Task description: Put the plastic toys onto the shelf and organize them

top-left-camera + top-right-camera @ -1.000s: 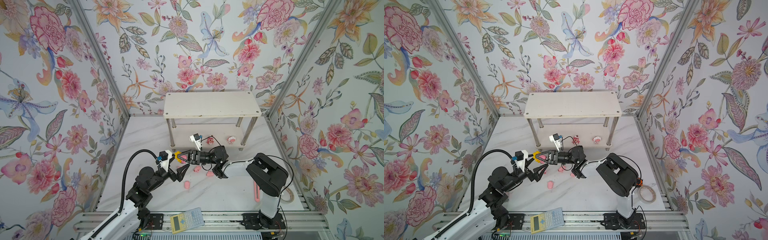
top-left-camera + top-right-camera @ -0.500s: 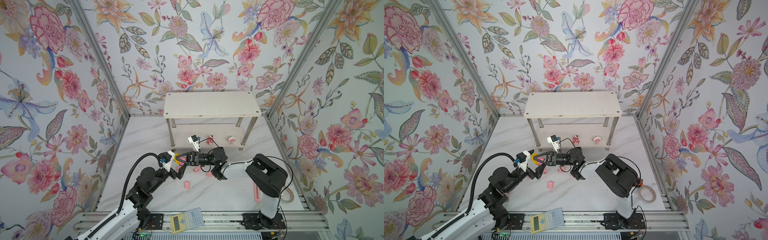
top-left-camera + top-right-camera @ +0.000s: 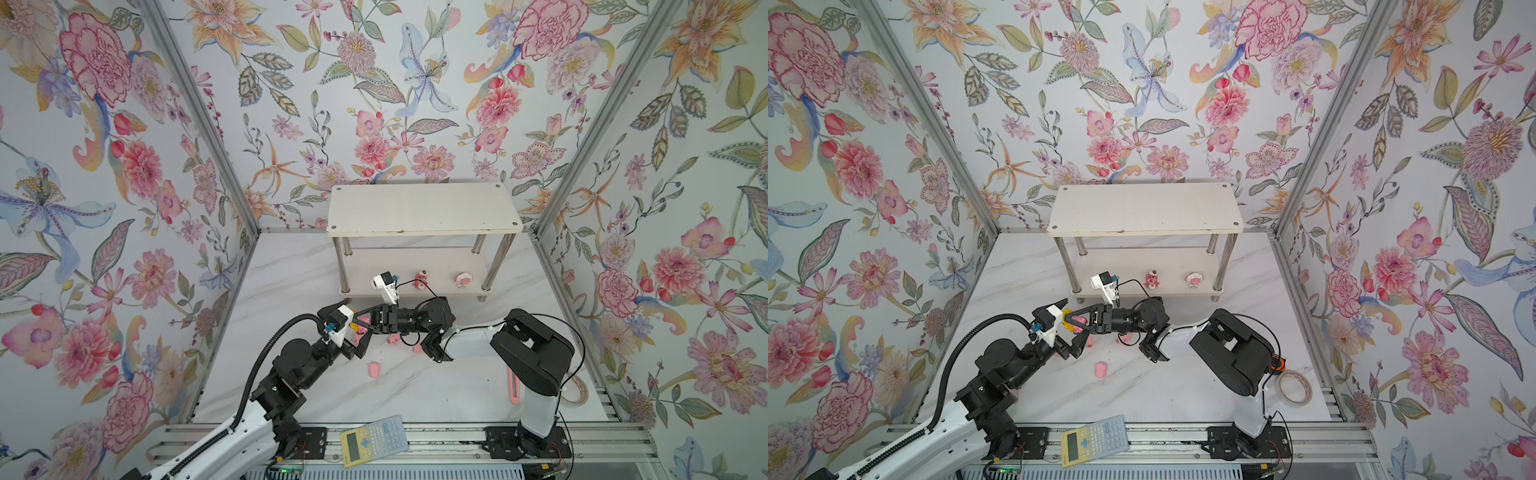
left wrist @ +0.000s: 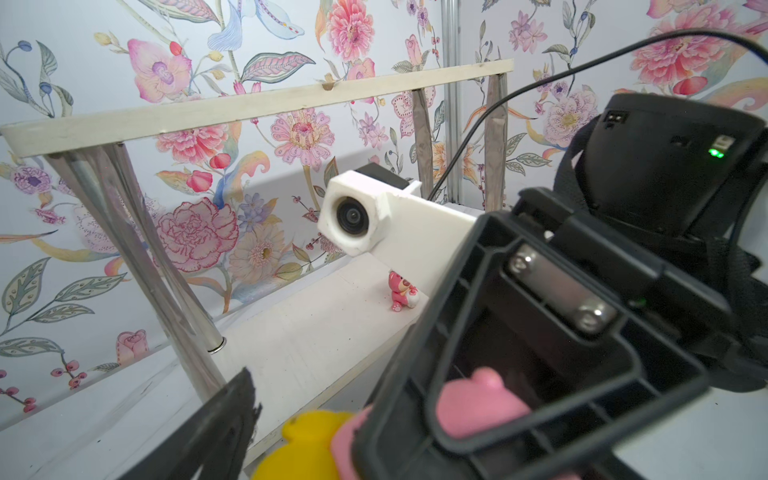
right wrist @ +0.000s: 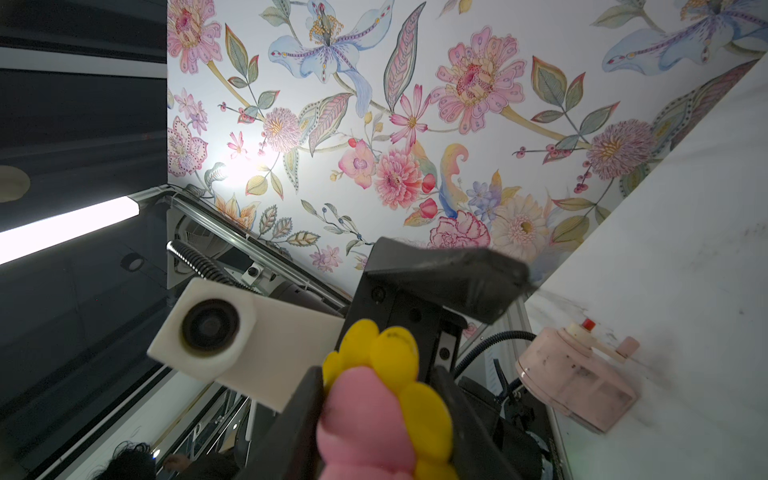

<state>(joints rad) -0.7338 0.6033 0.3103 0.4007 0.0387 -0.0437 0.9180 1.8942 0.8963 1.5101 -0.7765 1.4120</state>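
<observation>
Your right gripper clamps the maned toy between its fingers. The right wrist view shows the pink body pinched and the yellow mane bulging past the tips. The arm reaches across the middle, low over the table and just in front of the shelf.

Your left gripper meets it there tip to tip, jaws spread wide. In the left wrist view one finger shows to one side of the mane, while the other is hidden behind the right gripper's body. You cannot tell from any view whether the left fingers touch the toy. In both top views the toy sits between the two grippers, yellow end toward the left arm.

On the shelf's lower tier, near the front edge, the bear stands upright, with the round toy well apart from it toward the right legs. The top tier is a plain white board.

On the table a pig lies alone in front of the grippers. More pigs lie under and beside the right wrist, partly hidden.

Farther out, the knife lies beside the right arm's base. The tape roll rests near the right wall, and the calculator sits tilted on the front rail.
</observation>
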